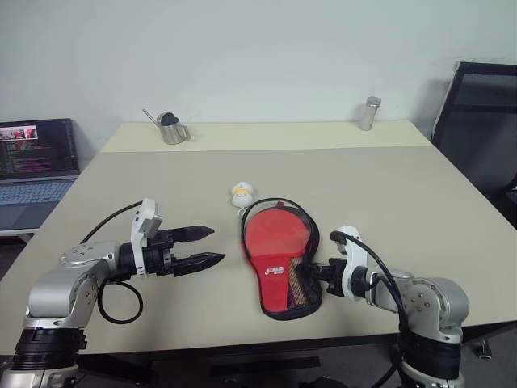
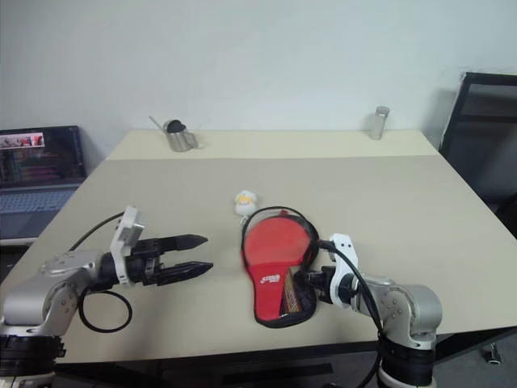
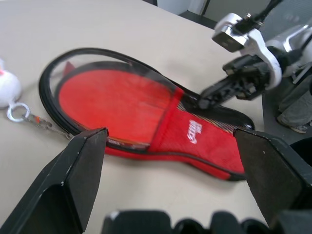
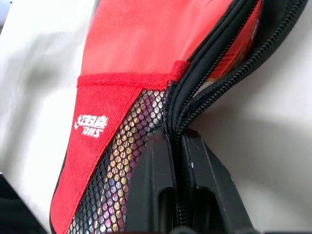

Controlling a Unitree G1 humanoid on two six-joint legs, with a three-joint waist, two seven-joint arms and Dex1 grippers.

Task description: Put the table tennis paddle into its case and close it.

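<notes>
beige table [image 1: 404,186] by white wall, left gripper [image 1: 206,247] wide, right gripper [image 1: 311,271] pinching case [image 1: 279,267] edge

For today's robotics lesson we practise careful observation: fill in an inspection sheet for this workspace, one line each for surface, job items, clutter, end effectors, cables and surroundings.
Surface: beige rectangular table, mostly bare.
Job items: paddle-shaped black fabric zip case with red panel lies flat, zip partly open; round red rubber-faced paddle inside.
Clutter: small white round keyring toy beside the case; metal watering can and metal cylinder at the far edge.
End effectors: left end effector open, hovering left of the case; right end effector shut on the case's zip edge.
Cables: black cable looped at the left wrist.
Surroundings: open laptop left, black chair right.
</notes>
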